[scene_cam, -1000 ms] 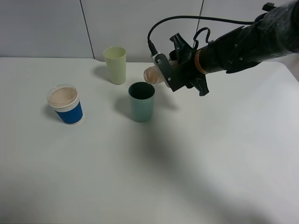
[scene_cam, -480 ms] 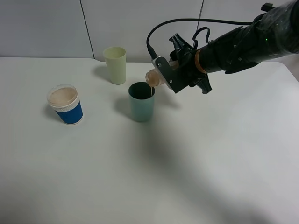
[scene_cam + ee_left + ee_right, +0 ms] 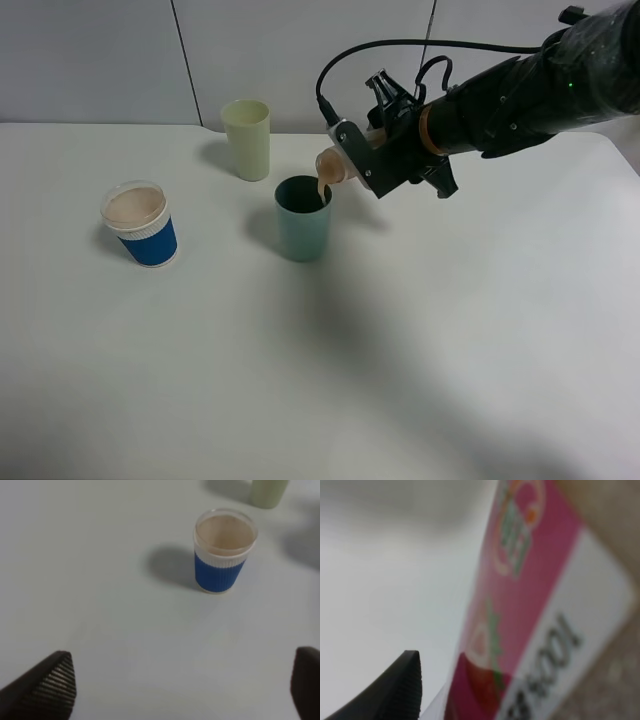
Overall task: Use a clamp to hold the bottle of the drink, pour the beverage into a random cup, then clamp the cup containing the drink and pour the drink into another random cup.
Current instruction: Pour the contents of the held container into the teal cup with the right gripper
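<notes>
1. Since a second earlier, the right gripper [image 3: 362,160] had rolled the bottle [image 3: 336,164] further over. It had kept the bottle's mouth just above the teal-green tumbler's rim. None of the three cups had shifted.
2. On the high camera I saw a thin stream of pale tan beverage [image 3: 322,189] running from the bottle's mouth down into the tumbler's dark inside.
3. The right gripper was clamped on the bottle's body. The bottle lay close to level, with its neck tipped slightly down towards the tumbler.
4. On the right wrist camera the bottle's pink-red label [image 3: 530,605] filled most of the picture, blurred, with one ribbed black fingertip [image 3: 395,690] beside it.
5. The teal-green tumbler stood upright on the white table [image 3: 420,350]. A pale yellow-green tumbler [image 3: 247,138] stood behind it and to its left, near but apart.
6. The blue cup [image 3: 141,228] with the white ribbed band stood upright well to the left of both tumblers. It held tan liquid.
7. On the left wrist camera, the left gripper [image 3: 175,690] had its two dark ribbed fingertips [image 3: 47,687] wide apart. Only bare table lay between them, and it held nothing.
8. The blue cup [image 3: 222,550] sat ahead of the left gripper, clear of both fingertips.
</notes>
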Motion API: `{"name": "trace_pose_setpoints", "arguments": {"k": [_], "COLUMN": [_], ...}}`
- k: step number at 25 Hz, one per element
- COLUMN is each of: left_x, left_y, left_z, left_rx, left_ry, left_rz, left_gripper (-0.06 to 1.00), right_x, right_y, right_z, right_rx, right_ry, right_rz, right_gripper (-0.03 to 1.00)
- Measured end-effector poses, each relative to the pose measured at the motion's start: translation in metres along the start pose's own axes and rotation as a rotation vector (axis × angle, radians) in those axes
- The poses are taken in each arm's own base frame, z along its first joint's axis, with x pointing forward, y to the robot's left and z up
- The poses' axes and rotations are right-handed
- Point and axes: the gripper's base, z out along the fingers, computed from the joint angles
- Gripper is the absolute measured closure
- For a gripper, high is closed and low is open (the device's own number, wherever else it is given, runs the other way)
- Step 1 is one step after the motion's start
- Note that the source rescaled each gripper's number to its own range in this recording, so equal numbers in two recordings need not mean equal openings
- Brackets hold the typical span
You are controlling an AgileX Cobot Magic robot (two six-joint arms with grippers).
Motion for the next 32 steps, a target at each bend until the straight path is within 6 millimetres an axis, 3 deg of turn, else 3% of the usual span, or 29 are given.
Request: {"name": "trace_pose_setpoints", "arguments": {"k": [24, 32], "left_x": [0.000, 0.000], "left_y": [0.000, 0.000], "left_z": [0.000, 0.000], "left_rx": [0.000, 0.000], "left_ry": [0.000, 0.000], "left_rz": [0.000, 0.000], "left_gripper": [0.37, 0.37], "right_x": [0.002, -0.012], "right_y": [0.001, -0.001], "right_z": [0.000, 0.010], "right_rx": [-0.012, -0.024], "right_ry": [0.024, -0.005], "right_rz": [0.036, 0.079], "right_gripper": [0.94, 0.94]}}
